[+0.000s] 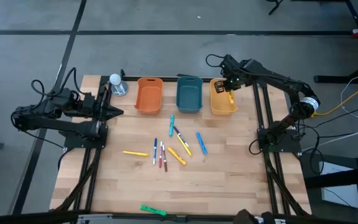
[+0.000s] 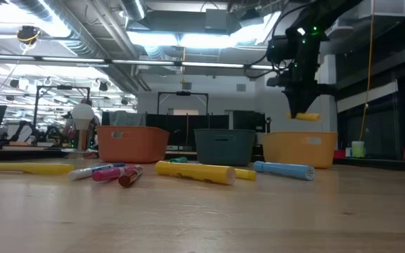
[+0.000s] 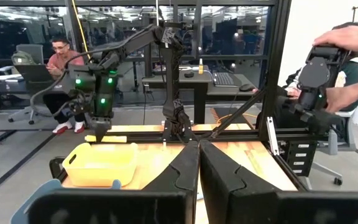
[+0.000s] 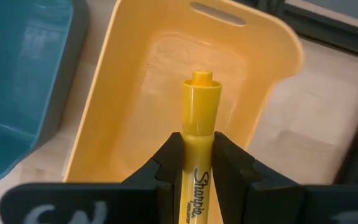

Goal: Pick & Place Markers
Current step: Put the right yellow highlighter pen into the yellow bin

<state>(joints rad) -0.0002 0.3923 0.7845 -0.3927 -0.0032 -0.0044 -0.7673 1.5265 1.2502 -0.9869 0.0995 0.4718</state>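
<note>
At the frame's left the left gripper (image 1: 115,112) sat shut and idle. Loose markers (image 1: 166,149) lay mid-table. Upper right, the right gripper (image 1: 230,88) pinched a yellow marker (image 4: 199,124) mid-barrel above the yellow bin (image 1: 222,107); it looked light, stiff, slick.

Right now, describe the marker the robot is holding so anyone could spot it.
Find the yellow bin, rightmost of three at the table's far edge. Above it the right gripper clamps a yellow marker, the only one off the table.

two dark jointed arms (image 1: 55,115) with black cables (green indicator lights)
</note>
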